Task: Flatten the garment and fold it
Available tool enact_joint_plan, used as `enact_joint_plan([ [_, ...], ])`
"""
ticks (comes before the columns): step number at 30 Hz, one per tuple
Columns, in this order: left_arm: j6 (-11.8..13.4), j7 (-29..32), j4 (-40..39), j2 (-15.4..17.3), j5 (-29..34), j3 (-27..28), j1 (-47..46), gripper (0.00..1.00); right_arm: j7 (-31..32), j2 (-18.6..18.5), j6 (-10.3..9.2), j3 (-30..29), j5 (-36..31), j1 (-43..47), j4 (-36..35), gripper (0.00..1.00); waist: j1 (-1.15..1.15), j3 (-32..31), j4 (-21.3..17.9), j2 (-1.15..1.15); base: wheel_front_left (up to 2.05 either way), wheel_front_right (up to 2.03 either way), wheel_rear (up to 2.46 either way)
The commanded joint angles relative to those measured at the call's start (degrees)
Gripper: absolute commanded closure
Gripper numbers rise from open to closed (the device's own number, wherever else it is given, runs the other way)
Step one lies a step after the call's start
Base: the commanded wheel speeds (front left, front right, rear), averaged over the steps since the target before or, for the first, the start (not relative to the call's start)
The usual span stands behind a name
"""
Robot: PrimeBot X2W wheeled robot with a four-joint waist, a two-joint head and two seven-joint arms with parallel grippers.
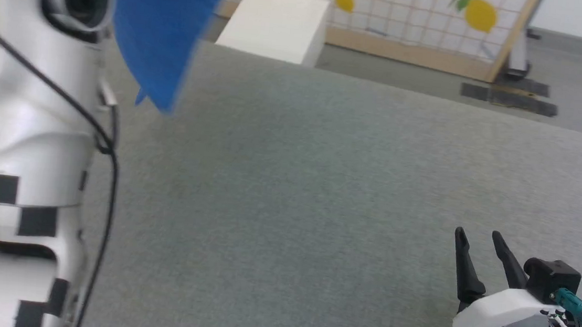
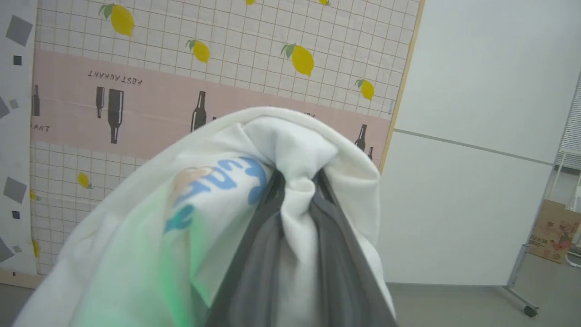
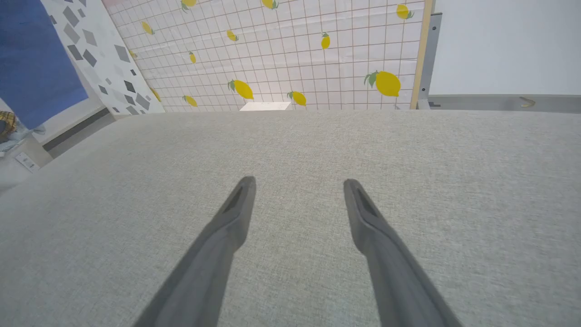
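Note:
The garment's blue sleeve (image 1: 163, 26) hangs in the air at the upper left of the head view, beside my raised pale left arm. In the left wrist view the white cloth of the garment (image 2: 290, 150) with its light-blue logo (image 2: 227, 181) bunches over my left gripper (image 2: 297, 179), whose two grey fingers are shut on a fold of it. My right gripper (image 1: 479, 235) stands open at the lower right, low over the grey surface (image 1: 288, 195), nothing between its fingers (image 3: 236, 204). A patch of the blue sleeve (image 3: 36, 54) shows in the right wrist view's upper left.
A white box (image 1: 277, 22) sits past the far edge of the grey surface. Behind it stands a lemon-print panel (image 1: 425, 12) in a wooden frame. Black mats (image 1: 507, 95) lie on the floor at the far right. A cardboard box (image 2: 556, 231) stands by a white wall.

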Motion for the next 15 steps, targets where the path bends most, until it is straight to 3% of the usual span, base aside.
enact_joint_plan([
  [1,-0.3,0.47,-0.2,-1.19,-1.44,-0.7,-0.66,1.0,-0.52,-0.05,-0.08,0.02,0.33,0.04,0.47,0.0,0.0,-2.62,-4.47,0.0,0.0,0.0,0.0],
  [7,-0.42,4.14,-0.25,-3.66,-4.75,-6.38,3.57,1.0,-1.03,-0.05,-0.08,-1.36,-0.15,0.08,1.45,0.0,0.0,-2.9,-9.67,0.0,0.0,0.0,0.0],
  [15,-0.44,8.93,3.39,-4.97,-7.25,-16.35,17.86,1.0,-0.7,-0.05,-0.08,-3.93,-1.21,1.74,0.91,0.0,0.0,-2.53,-13.26,0.0,0.0,0.0,0.0],
])
